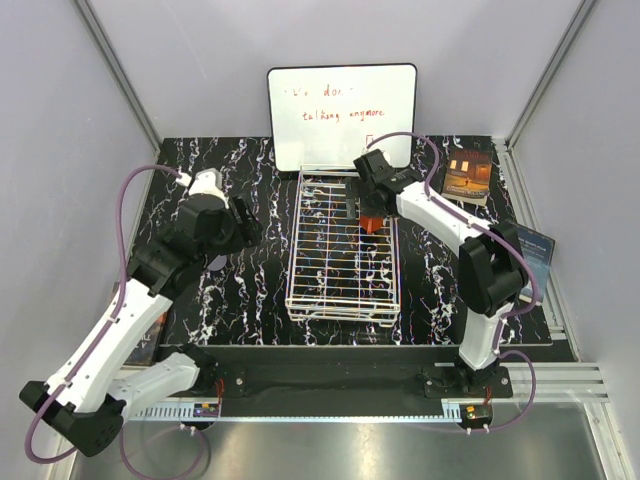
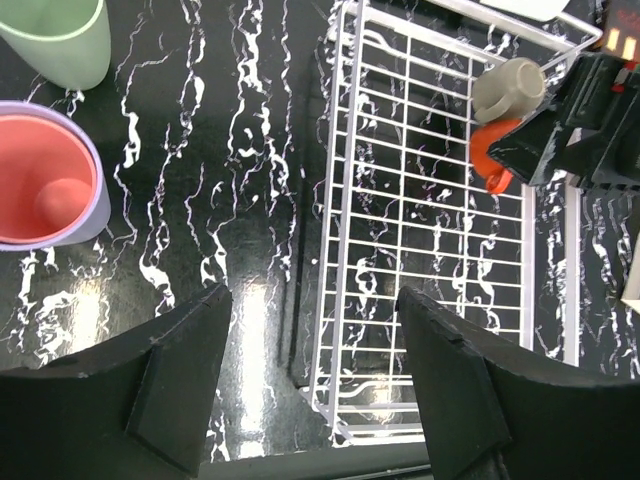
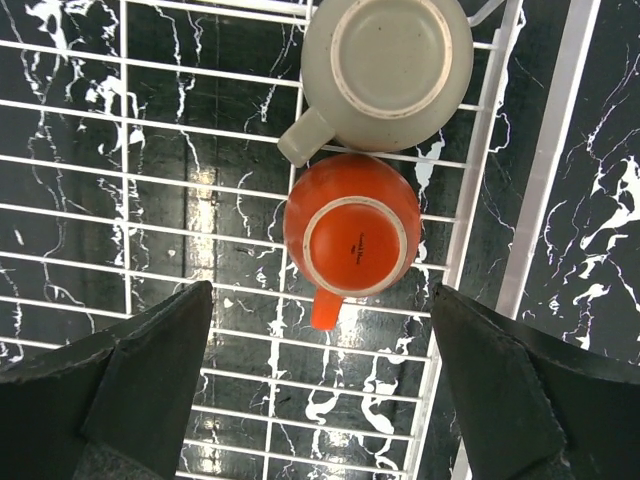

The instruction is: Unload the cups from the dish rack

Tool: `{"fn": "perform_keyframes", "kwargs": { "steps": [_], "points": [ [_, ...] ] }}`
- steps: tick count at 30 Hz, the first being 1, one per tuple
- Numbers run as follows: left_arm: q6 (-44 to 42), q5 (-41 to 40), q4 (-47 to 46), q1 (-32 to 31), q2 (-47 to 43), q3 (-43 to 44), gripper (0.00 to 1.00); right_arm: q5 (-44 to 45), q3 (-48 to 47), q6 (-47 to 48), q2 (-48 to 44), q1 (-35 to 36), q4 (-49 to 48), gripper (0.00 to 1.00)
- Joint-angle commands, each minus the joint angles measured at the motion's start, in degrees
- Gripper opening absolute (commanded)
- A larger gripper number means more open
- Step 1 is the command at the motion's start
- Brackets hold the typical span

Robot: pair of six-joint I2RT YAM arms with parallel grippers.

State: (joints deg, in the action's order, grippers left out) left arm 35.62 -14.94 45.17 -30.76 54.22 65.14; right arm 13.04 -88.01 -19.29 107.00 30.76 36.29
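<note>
The white wire dish rack (image 1: 342,312) lies mid-table. Two cups stand upside down at its far right corner: an orange cup with a handle (image 3: 355,235) and, just beyond it, a beige-grey cup with a handle (image 3: 390,70). My right gripper (image 3: 320,290) hovers open above the orange cup (image 1: 372,224), fingers wide to either side of its handle and not touching it. My left gripper (image 2: 312,295) is open and empty above the table at the rack's left rail (image 2: 335,250). Left of the rack, a pale green cup (image 2: 65,40) and a pink cup nested in a lavender one (image 2: 45,180) stand upright.
A whiteboard (image 1: 342,115) leans against the back wall right behind the rack. A book (image 1: 468,175) lies at the far right and a blue one (image 1: 530,255) beside the right arm. The right gripper's body (image 2: 590,120) overhangs the rack's corner.
</note>
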Motion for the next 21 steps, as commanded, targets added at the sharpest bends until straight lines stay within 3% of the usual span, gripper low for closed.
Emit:
{"fn": "perform_keyframes", "kwargs": {
  "steps": [1,7,10,16,21],
  "points": [
    [-0.28,-1.14,-2.72,-0.44,-0.60,-1.07,0.72,3.40,-3.57,-0.66,-1.35,0.35,-1.14,0.96],
    [-0.72,1.57,-7.63,-1.66,2.29,-1.95,0.73,3.22,-4.02,-1.45,-9.33,0.35,-0.97,0.98],
    [-1.25,2.72,-11.85,-4.72,9.57,0.06,0.74,4.62,-3.66,-2.94,-15.74,0.35,0.79,1.00],
    [-8.10,-6.41,-12.74,-14.92,31.95,16.22,0.78,10.25,-3.58,-5.67,-26.12,0.35,8.87,1.00],
    [-11.79,-7.21,-12.03,-16.08,45.35,29.13,0.78,12.10,0.55,-7.43,-32.72,0.35,10.29,1.00]
  ]
}}
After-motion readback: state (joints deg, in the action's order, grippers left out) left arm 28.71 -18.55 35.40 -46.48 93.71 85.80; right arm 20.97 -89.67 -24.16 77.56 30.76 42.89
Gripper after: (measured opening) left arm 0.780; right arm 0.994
